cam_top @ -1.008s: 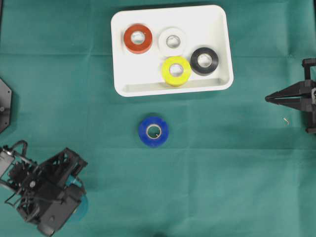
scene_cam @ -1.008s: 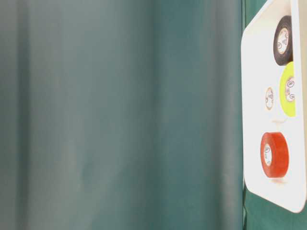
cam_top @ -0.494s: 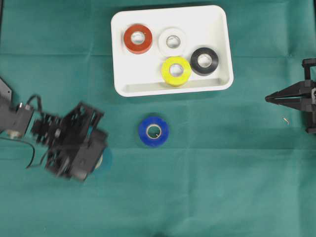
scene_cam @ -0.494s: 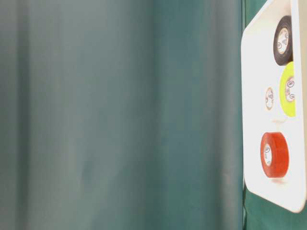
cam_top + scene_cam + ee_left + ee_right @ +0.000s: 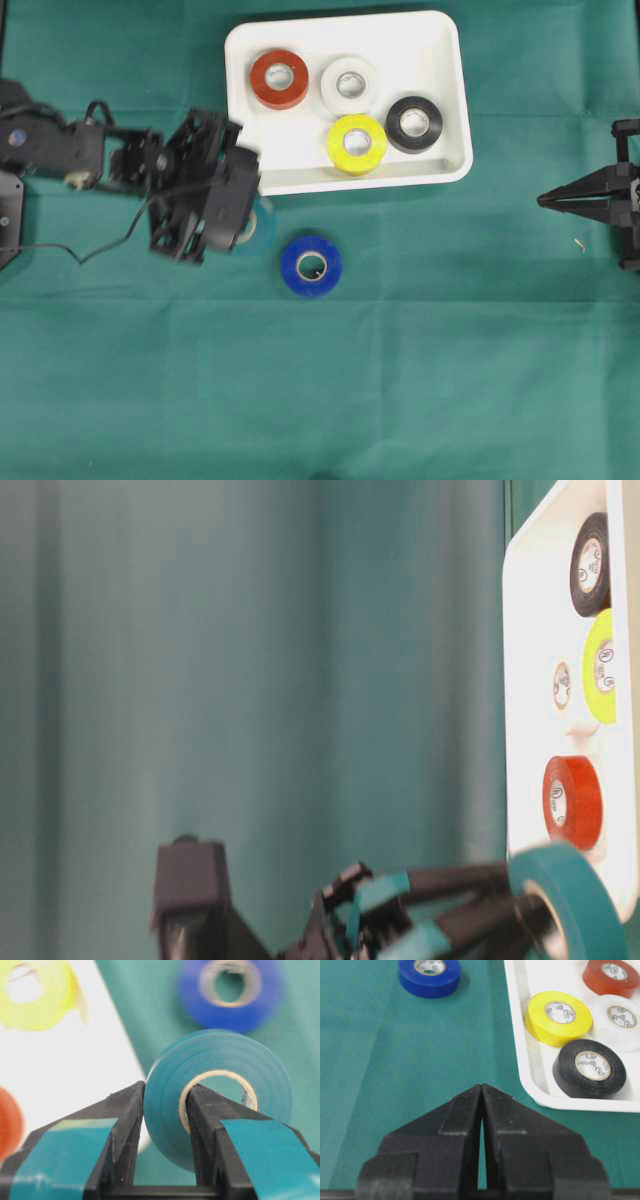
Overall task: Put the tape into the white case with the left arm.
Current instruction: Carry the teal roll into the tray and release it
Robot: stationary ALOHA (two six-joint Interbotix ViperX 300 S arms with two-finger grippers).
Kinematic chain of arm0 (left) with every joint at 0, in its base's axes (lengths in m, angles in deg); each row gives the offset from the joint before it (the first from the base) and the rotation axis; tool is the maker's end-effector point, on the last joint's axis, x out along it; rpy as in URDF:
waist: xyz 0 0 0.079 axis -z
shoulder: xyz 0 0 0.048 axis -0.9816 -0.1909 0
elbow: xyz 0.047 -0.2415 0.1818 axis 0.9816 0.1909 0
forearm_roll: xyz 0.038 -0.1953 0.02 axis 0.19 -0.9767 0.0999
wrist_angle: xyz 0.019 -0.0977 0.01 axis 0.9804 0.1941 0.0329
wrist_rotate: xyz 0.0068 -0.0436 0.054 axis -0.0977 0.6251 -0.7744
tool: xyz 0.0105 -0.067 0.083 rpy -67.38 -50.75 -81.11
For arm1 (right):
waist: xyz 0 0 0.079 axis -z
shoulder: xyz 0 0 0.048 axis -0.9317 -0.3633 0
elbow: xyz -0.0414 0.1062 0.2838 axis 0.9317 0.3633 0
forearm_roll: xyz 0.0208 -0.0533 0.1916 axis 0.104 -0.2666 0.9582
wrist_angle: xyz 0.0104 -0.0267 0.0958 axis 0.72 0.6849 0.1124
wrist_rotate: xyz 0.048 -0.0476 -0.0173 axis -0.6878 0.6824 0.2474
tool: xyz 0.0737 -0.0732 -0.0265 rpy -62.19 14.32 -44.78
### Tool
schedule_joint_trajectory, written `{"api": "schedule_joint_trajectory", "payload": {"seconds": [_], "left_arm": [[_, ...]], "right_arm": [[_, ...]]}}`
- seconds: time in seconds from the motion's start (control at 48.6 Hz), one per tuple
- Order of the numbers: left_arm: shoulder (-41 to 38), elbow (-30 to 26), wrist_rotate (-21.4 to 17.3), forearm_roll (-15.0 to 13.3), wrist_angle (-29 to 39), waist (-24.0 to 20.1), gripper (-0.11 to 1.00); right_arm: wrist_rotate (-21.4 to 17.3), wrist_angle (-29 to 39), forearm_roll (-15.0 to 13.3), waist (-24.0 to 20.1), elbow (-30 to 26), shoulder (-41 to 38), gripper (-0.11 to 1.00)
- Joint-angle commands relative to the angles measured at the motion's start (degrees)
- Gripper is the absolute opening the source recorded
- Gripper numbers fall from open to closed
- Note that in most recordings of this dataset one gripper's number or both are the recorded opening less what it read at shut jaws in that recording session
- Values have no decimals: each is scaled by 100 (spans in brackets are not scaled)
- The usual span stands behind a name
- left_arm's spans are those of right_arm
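The left end effector (image 5: 162,1130), closed on the teal tape (image 5: 220,1095), carries it at the case (image 5: 440,170) rim, left of frame. Next, it should move over the case and release.

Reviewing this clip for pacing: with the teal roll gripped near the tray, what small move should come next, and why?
Probably carry the teal tape over the white case rim before opening: the left gripper pinches its wall, but it hangs over cloth beside the case.

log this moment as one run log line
left gripper: shut on teal tape | near white case | blue tape: on cloth | right gripper: shut, empty
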Motion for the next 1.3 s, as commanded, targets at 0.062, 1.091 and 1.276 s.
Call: {"api": "schedule_joint_trajectory", "payload": {"seconds": [0.062,1.091,1.276], "left_arm": [[-193,-308,-123,0,-272,-360,24],[-1222,-1020,-422,-9,-343,-1292,25],[-1134,-940,-422,-9,-334,-1266,65]], "right_arm": [[-9,-26,0,9,-62,-35,-9],[-9,-26,-9,9,-62,-35,-9],[-9,-26,0,9,-53,-35,-9]]}}
